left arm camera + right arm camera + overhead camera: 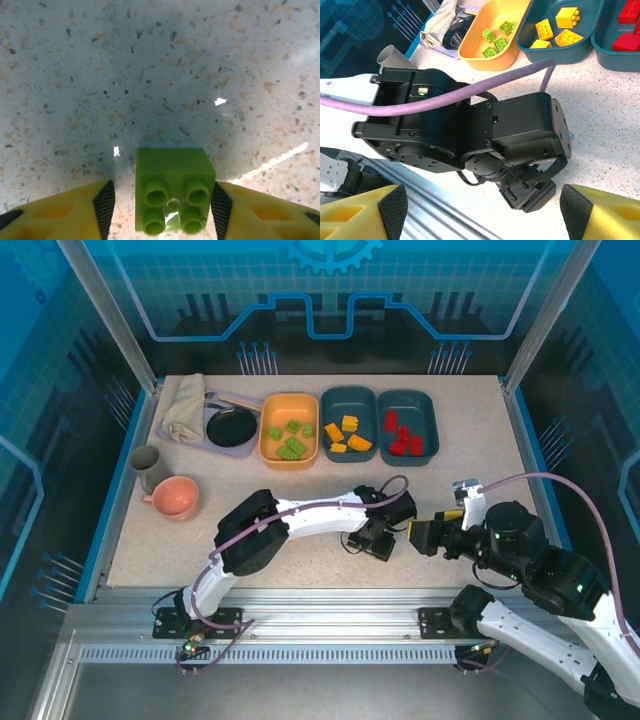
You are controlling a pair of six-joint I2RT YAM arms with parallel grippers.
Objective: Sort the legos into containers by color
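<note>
A lime green lego (174, 187) lies on the speckled table with its studs toward the left wrist camera. My left gripper (162, 202) is open around it: the right pad (220, 206) sits against the brick's side and the left pad (104, 206) stands apart. From above, the left gripper (372, 543) is low over the table near the front centre. My right gripper (418, 536) hovers open just to its right, its fingers (395, 206) spread wide and empty. The orange-yellow tub (268, 440) holds green legos. One teal tub (330, 405) holds yellow legos, the other (430, 415) red ones.
At the back left are a folded cloth (185, 405) and a black pan (231, 426) on a lavender tray. A grey cup (147, 468) and a pink bowl (176, 497) stand at the left. The left arm's black wrist (470, 135) is right in front of the right gripper.
</note>
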